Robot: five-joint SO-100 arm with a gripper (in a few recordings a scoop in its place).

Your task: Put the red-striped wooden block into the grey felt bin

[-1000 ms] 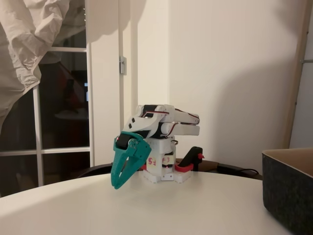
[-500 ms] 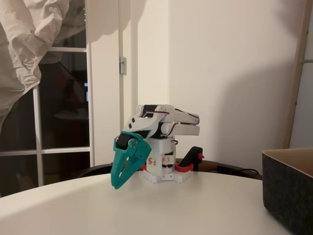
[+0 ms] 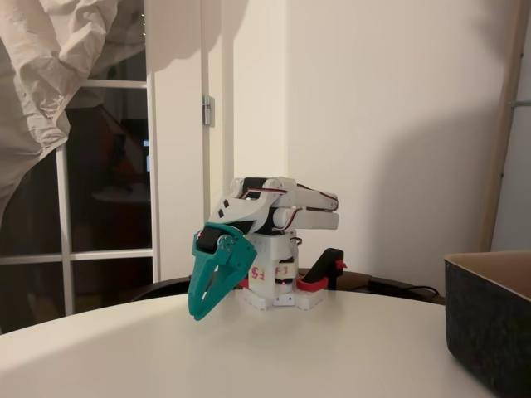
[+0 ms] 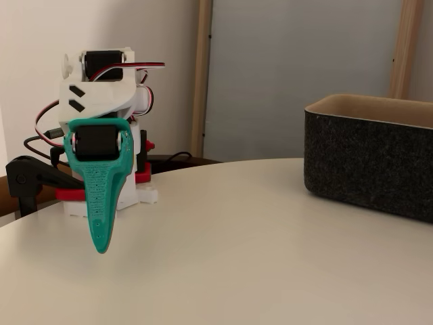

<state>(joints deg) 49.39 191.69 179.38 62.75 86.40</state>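
Observation:
My white arm (image 3: 278, 211) is folded low over its base at the back of the round white table (image 3: 332, 352). Its teal gripper (image 3: 196, 313) hangs with the tips pointing down just above the tabletop, fingers together and nothing between them. In the other fixed view the gripper (image 4: 100, 249) shows edge-on at the left. The grey felt bin (image 3: 489, 332) stands at the right edge of the table, well away from the gripper; its tan inside shows at the rim (image 4: 369, 108). The red-striped wooden block is out of view.
A black and red clamp (image 3: 325, 274) holds the arm's base at the table's back edge. Behind the table are a window with a pale curtain (image 3: 50, 75) and a white wall. Open tabletop (image 4: 237, 257) lies between gripper and bin.

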